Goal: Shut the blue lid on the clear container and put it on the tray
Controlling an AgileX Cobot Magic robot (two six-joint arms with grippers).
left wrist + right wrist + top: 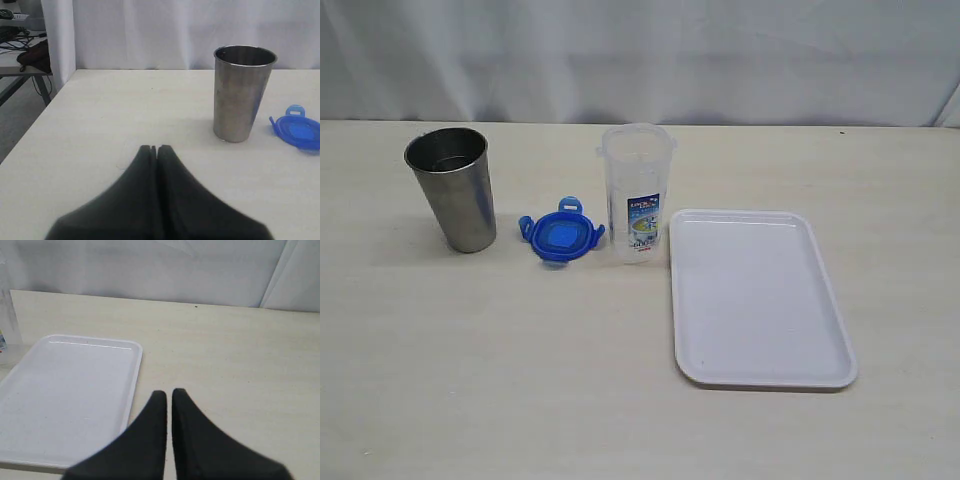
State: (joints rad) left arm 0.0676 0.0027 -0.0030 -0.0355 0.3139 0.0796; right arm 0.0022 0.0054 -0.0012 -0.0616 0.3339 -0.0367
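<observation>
Looking across the table (520, 400), we see the clear container (637, 190) standing upright and uncapped between the blue lid (560, 232) and the tray (755, 300), just beside each. The lid lies flat on the table, near a steel cup (453, 190). Our 2 grippers grasp nothing: the left gripper (157, 148) is closed tight facing the cup, and the right gripper (169, 392) is closed beside the tray.
</observation>
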